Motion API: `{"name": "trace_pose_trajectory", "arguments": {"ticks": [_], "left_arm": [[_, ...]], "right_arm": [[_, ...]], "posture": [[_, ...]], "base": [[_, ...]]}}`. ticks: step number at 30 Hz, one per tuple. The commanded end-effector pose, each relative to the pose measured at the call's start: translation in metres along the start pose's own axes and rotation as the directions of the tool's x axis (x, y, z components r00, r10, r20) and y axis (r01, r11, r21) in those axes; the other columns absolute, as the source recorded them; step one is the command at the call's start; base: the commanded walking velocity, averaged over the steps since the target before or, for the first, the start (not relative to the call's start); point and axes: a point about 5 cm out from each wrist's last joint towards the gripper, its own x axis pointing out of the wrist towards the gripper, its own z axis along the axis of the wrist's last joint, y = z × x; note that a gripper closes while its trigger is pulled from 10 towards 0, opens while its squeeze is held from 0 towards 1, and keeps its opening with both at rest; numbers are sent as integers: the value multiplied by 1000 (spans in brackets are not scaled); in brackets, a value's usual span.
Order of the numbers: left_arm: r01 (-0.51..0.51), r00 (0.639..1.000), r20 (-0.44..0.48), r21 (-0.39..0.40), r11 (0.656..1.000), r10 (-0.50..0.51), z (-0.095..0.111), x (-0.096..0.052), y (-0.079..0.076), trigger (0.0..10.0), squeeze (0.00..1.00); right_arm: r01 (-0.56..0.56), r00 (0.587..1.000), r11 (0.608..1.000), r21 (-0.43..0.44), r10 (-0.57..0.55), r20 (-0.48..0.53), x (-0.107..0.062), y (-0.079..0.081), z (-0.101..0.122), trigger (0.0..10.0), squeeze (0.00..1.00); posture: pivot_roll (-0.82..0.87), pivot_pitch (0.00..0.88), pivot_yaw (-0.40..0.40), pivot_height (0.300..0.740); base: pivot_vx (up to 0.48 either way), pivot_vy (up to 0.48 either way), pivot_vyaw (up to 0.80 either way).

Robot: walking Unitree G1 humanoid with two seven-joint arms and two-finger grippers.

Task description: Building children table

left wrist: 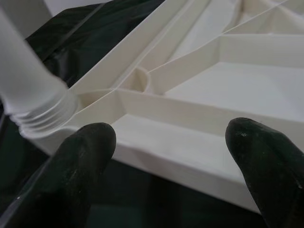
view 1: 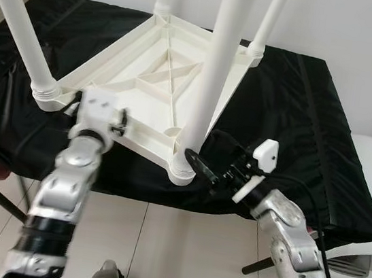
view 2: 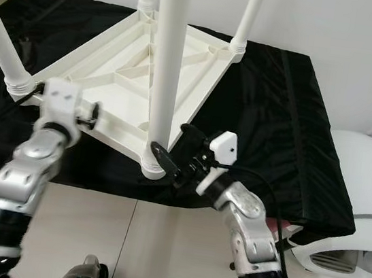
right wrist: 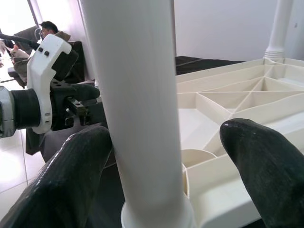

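Left eye view: the upturned white children's table (view 1: 159, 81) lies centre frame on my black-draped bench (view 1: 297, 126). My left gripper (view 1: 100, 111) reaches its near edge, lower left. Right wrist view: my right gripper (right wrist: 161, 161), fingers apart, straddles the near leg (right wrist: 137, 95). Left wrist view: fingers spread, empty.

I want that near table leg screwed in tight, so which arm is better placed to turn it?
Right, probably. The right pincer sits open around the base of the near leg, while the left pincer is open at the tabletop's rim, beside another leg.
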Motion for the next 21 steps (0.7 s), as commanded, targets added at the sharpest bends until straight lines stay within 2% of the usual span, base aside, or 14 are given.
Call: {"name": "trace_pose_trajectory", "arguments": {"ticks": [1, 2, 4, 9, 12, 21], "left_arm": [[-31, 1000, 3, 11, 999, 31, 1, -4, 2, 10000, 0], [-43, 999, -4, 17, 999, 43, -1, -7, 8, 10000, 0], [-43, 999, -4, 17, 999, 43, -1, -7, 8, 10000, 0], [1, 1000, 19, 21, 1000, -1, 1, -20, 16, 10000, 0], [81, 995, 48, 15, 997, -82, 8, -28, 8, 10000, 0], [152, 987, 51, -12, 988, -152, 13, -34, -4, 10000, 0]], "right_arm": [[0, 1000, 1000, 8, 0, -6, 0, -1, -3, 10000, 0], [-6, 1000, 1000, 5, 6, -4, 2, -2, -4, 10000, 0], [-6, 1000, 1000, 5, 6, -4, 2, -2, -4, 10000, 0], [-10, 1000, 1000, -9, 10, -6, 11, -6, -6, 10000, 0], [43, 999, 999, -33, -44, -3, 15, -16, -7, 10000, 0], [155, 988, 985, -73, -153, 28, 16, -32, -1, 10000, 0]], "posture": [[94, 67, -91, 740], [105, 68, -100, 740], [105, 68, -100, 740], [125, 70, -121, 740], [128, 70, -126, 740], [116, 75, -125, 740]], "base": [[0, 0, 0], [0, 0, 0], [0, 0, 0], [0, 0, 0], [0, 0, 0], [0, 0, 0]]}}
